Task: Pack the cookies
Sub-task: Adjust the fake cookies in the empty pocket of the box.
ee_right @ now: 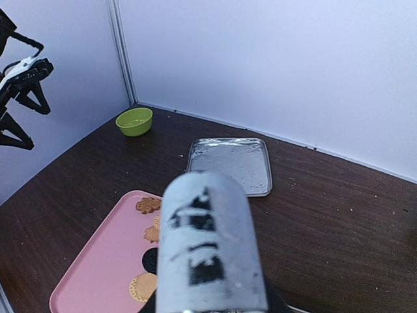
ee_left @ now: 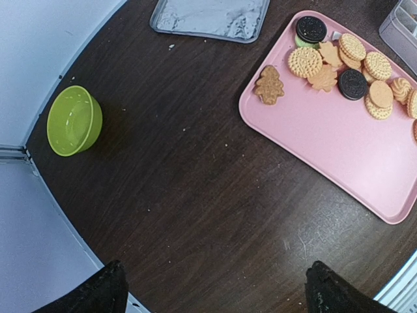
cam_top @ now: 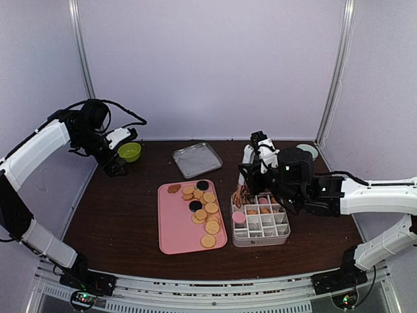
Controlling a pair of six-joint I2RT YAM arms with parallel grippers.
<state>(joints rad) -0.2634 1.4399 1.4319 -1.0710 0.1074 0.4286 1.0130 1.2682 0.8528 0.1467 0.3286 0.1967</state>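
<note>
The cookies (cam_top: 202,207) lie in a loose heap on the right half of a pink tray (cam_top: 177,225): golden rounds, brown flower shapes and black rounds. The left wrist view shows the same cookies (ee_left: 345,65) on that tray (ee_left: 326,143). A few more sit in a divided white box (cam_top: 260,223). My right gripper (cam_top: 250,171) is shut on metal tongs (cam_top: 239,194), whose grey handle end (ee_right: 208,248) fills the right wrist view. The tong tips hang by the box's far left corner; I cannot tell whether they hold a cookie. My left gripper (ee_left: 218,293) is open above bare table, near a green bowl (cam_top: 129,152).
A flat metal lid (cam_top: 197,160) lies behind the tray, also seen as the lid (ee_right: 229,164) in the right wrist view. The green bowl (ee_left: 73,120) stands at the back left by the wall. A small round dish (cam_top: 308,151) sits at the back right corner.
</note>
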